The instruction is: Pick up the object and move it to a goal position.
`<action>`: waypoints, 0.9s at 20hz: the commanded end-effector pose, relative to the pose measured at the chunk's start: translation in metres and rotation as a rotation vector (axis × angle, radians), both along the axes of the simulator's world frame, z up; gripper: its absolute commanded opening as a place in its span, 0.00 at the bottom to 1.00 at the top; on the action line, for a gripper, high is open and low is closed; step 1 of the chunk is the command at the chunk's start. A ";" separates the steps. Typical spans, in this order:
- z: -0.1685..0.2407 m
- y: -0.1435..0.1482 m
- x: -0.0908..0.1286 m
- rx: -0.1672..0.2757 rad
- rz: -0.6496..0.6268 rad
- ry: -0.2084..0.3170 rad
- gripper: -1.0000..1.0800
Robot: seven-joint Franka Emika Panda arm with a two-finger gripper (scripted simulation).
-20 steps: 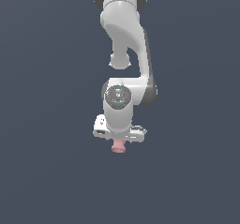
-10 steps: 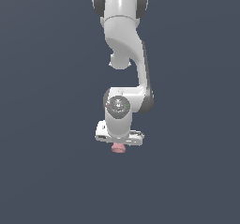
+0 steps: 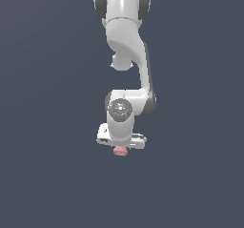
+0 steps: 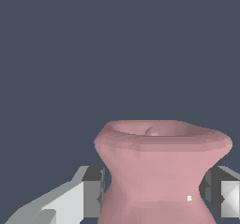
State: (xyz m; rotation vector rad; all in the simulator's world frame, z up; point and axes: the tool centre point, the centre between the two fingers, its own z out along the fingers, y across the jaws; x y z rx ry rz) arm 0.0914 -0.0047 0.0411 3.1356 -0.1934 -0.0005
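Note:
The object is a small pink spool-like lump (image 3: pixel 119 150), narrower at its waist. In the exterior view it pokes out just below the white gripper (image 3: pixel 120 147) at the end of the arm. In the wrist view the pink object (image 4: pixel 161 171) fills the lower middle, with a grey finger (image 4: pixel 93 190) at one side of its waist and the other finger (image 4: pixel 220 195) at the opposite side. The gripper is open around the object. The fingertips themselves are hidden behind the hand in the exterior view.
The white arm (image 3: pixel 126 50) reaches down from the top of the exterior view. All around is a plain dark grey-blue ground (image 3: pixel 47 174) with no other objects, edges or markers showing.
The arm has come slightly down in the exterior view, with the pink object about where it was. The object is not gripped yet.

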 end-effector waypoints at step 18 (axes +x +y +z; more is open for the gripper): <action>0.001 -0.028 -0.022 0.000 0.000 0.000 0.00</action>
